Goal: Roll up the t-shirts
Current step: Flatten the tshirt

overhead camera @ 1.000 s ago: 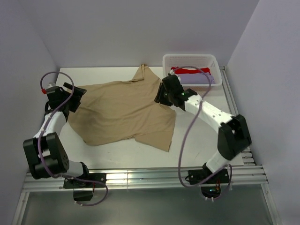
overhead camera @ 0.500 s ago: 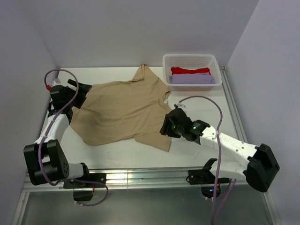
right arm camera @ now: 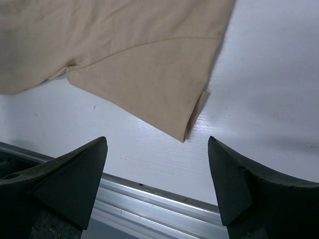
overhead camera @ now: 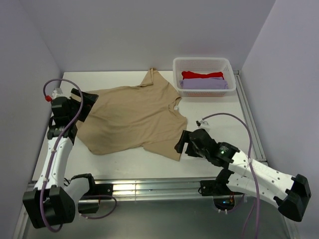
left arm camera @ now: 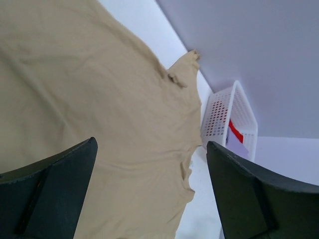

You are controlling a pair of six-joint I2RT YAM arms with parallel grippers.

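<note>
Matt tan cloth t-shirt (overhead camera: 134,117), white plastic lattice basket (overhead camera: 202,63), smooth white table (overhead camera: 219,99)

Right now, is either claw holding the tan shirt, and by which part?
Nothing is held. The left claw is open above the tan shirt; the right claw is open near its sleeve corner.

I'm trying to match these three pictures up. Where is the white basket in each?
Top view: basket, upper right.
Left wrist: basket at the right, beyond the tan shirt.
Right wrist: not in it.
Shared landmark: the tan shirt, in all three.
</note>
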